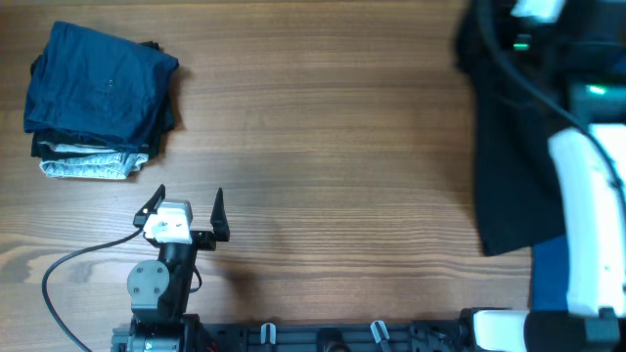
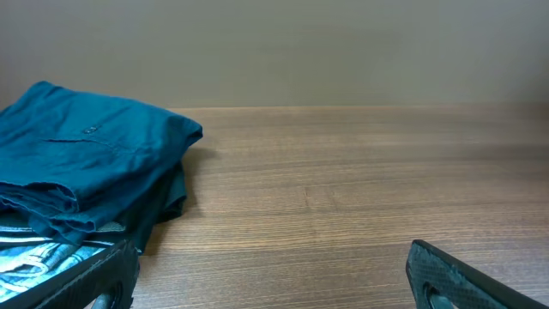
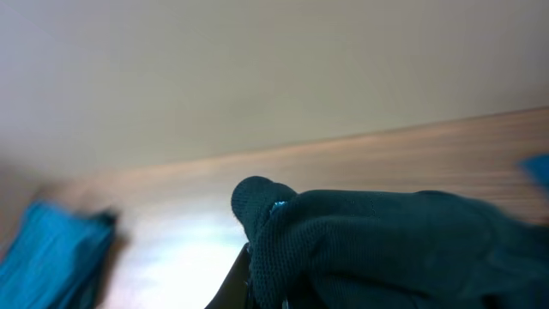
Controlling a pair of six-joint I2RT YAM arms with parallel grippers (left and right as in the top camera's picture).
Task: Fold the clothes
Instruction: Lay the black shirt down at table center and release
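Note:
A black garment [image 1: 509, 147] hangs and drapes at the table's right side, lifted by my right gripper [image 1: 514, 20] near the far right edge. In the right wrist view the dark knit fabric [image 3: 386, 249] bunches between the fingers and hides most of them; the gripper [image 3: 266, 287] is shut on it. A bit of bright blue fabric [image 1: 548, 274] shows under the right arm. My left gripper [image 1: 188, 203] is open and empty near the front left, its fingers [image 2: 274, 287] spread wide over bare wood.
A stack of folded clothes [image 1: 98, 93] sits at the far left, a dark blue piece on top, black and pale patterned pieces below. It also shows in the left wrist view [image 2: 86, 163] and, blurred, in the right wrist view [image 3: 51, 257]. A cable [image 1: 59, 274] loops at front left.

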